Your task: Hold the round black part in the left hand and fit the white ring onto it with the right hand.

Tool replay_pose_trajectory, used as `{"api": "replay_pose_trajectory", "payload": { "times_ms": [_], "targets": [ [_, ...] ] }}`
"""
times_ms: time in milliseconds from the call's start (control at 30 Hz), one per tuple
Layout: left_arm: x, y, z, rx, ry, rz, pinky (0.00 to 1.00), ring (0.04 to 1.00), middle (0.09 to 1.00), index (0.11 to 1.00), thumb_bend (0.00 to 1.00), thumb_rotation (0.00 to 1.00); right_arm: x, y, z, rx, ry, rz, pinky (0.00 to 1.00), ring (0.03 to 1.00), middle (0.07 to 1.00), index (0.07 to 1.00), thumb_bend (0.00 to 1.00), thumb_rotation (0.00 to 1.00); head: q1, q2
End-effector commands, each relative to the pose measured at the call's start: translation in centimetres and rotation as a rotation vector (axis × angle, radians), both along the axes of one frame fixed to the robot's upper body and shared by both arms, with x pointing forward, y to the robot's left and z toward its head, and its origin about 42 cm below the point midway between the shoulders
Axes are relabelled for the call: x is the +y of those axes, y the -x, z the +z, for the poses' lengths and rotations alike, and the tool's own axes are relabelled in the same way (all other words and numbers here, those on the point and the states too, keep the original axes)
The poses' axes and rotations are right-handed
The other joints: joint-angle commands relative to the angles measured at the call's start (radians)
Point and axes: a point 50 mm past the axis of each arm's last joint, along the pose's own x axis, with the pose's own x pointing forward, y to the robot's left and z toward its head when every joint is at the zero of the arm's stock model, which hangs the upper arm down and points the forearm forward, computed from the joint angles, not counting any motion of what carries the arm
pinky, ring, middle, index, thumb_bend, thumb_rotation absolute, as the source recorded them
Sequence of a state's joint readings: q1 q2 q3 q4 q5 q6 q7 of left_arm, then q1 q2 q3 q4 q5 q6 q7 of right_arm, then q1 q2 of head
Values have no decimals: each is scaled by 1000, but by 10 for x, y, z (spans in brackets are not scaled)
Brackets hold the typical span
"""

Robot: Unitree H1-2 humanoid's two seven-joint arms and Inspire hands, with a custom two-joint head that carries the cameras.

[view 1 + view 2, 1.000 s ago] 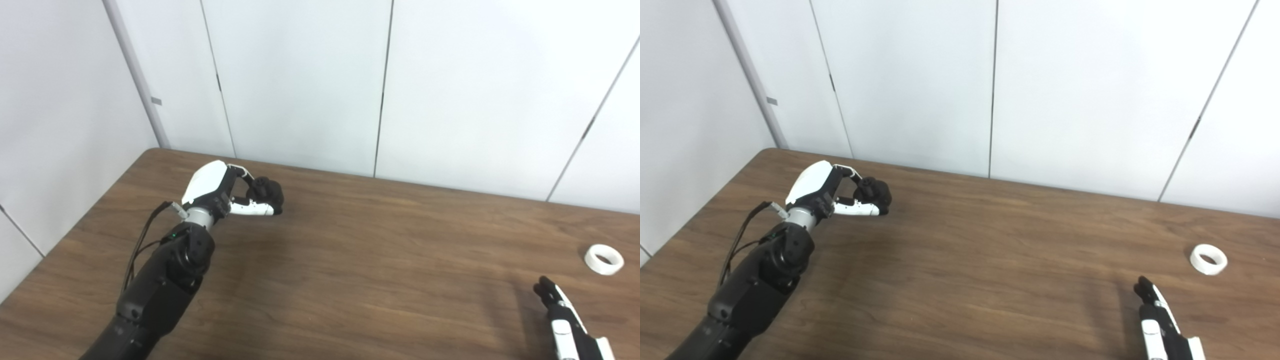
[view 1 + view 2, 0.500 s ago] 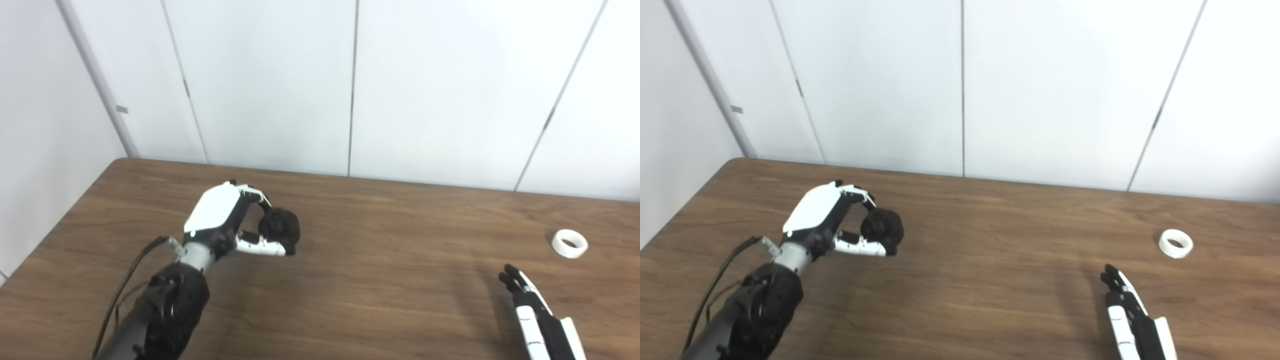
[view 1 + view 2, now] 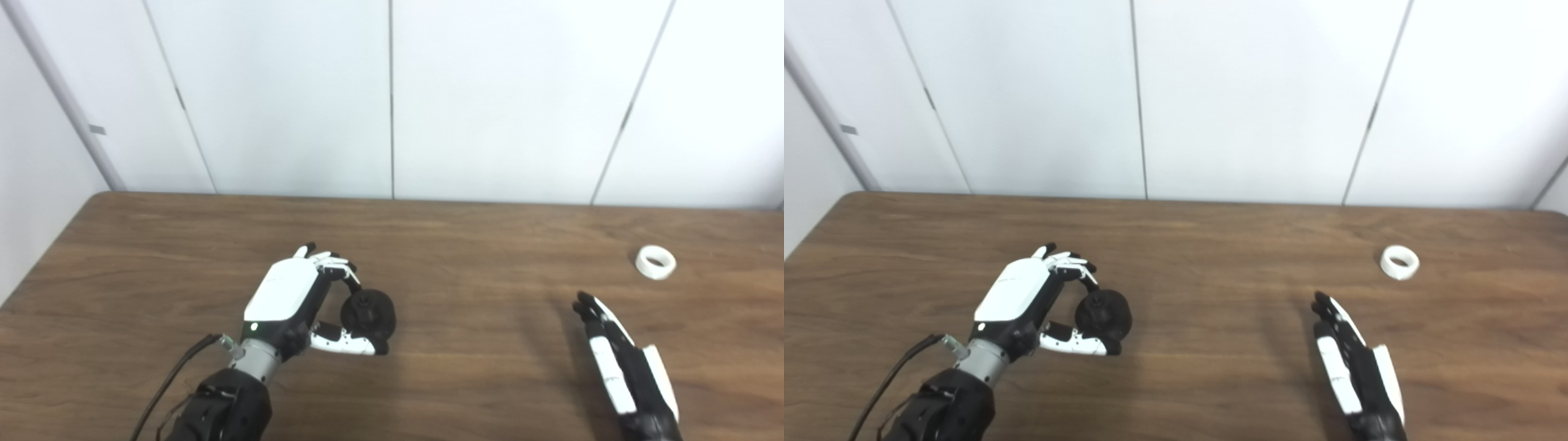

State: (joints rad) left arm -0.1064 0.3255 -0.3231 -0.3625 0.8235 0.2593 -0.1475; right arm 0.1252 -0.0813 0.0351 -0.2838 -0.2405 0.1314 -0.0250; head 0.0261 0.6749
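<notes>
At the left of the brown wooden table [image 3: 184, 245], the left hand [image 3: 294, 303] reaches in from the near edge, its white back turned up. Its fingers [image 3: 334, 267] curl over the top of the round black part [image 3: 367, 312] while the thumb [image 3: 343, 344] lies under it on the near side, so the hand is grasping the part. The part sits at the right of the palm, close above the tabletop; whether it touches the wood cannot be told.

Toward the right, the right hand [image 3: 621, 361] comes in from the near edge with its fingers straight and close together, pointing away toward the far side, empty and released.

Farther right and beyond its fingertips, the white ring [image 3: 655, 262] lies flat on the table, well apart from both hands. White wall panels [image 3: 490, 92] stand behind the table's far edge.
</notes>
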Motion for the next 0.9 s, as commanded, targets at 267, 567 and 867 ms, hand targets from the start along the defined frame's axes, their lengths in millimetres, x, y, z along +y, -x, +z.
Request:
{"api": "replay_pose_trajectory", "payload": {
  "times_ms": [267, 567, 867],
  "targets": [
    [-29, 23, -5, -48, -37, -78, 1000, 884, 778, 484, 524, 56, 14, -5, 22, -46, -22, 2, 970, 910, 866, 877, 530, 1000, -39, 51],
    [-42, 39, -26, -37, -92, -122, 1000, 888, 778, 484, 525, 58, 16, -4, 28, -53, -11, -2, 982, 908, 861, 875, 541, 1000, -61, 83],
    [-45, 46, -45, -26, -119, -138, 1000, 894, 777, 484, 524, 55, 15, -6, 33, -62, -31, -6, 994, 911, 866, 878, 552, 1000, -70, 100]
  ]
}}
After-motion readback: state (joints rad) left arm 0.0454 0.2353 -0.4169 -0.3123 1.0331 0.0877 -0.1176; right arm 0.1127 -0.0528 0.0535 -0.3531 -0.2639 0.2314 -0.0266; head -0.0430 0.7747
